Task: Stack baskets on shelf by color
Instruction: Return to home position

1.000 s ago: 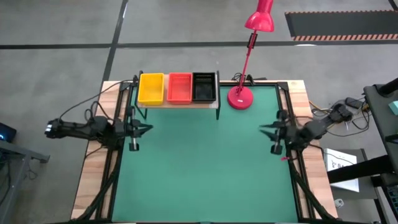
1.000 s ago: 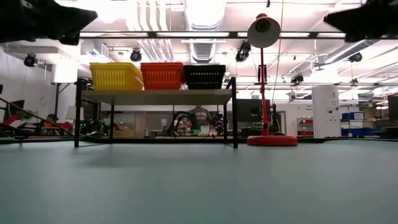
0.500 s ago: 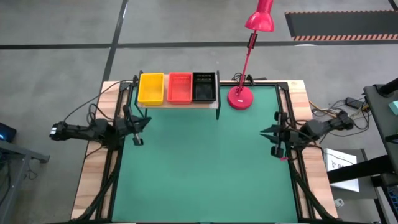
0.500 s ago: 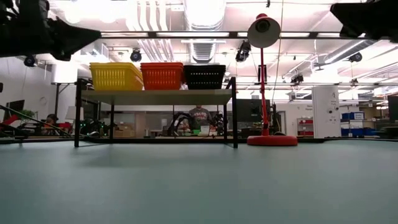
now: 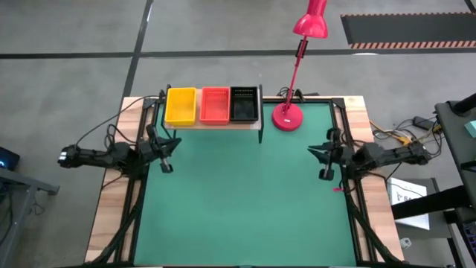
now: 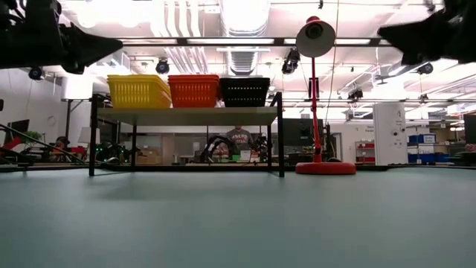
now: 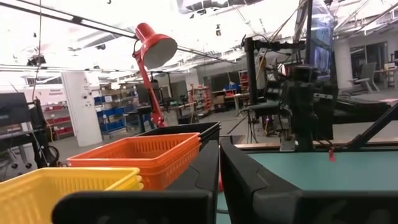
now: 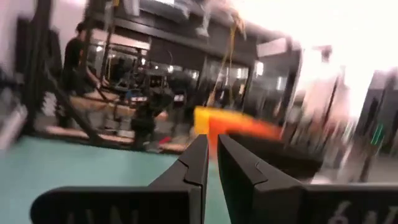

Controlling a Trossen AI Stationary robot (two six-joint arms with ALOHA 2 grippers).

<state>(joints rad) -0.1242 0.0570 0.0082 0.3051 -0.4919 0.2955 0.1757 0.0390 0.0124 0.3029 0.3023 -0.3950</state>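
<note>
**Baskets.** All baskets in view are on the shelf (image 5: pixel 257 125), in three side-by-side stacks sorted by colour. From the left arm's side to the right arm's side they run yellow stack (image 5: pixel 181 106), red-orange stack (image 5: pixel 215 105), black stack (image 5: pixel 244 103). The stacks touch or nearly touch and sit level on the plank in the low view. Layered rims show in the left wrist view, but the number of baskets per stack cannot be confirmed. No basket lies on the table (image 5: pixel 245 208).

**Surroundings.** The shelf stands at the far edge of the table. A red lamp (image 5: pixel 286 117) stands just beside it, on the right arm's side.

**Arms.**
- The left end effector (image 5: pixel 165 154) sits at the table's left edge, near the shelf's front corner but clear of it. Its fingers are together and hold nothing.
- The right end effector (image 5: pixel 321 158) sits at the right edge, well apart from the shelf. Its fingers are likewise together and empty.

**Assessment.** The sorting appears complete, and the step in hand is judged to be returning the arms to rest. The next move calls only for folding each arm into its parked pose. The left arm must stay off the shelf leg, and the right arm must stay clear of the lamp base.
</note>
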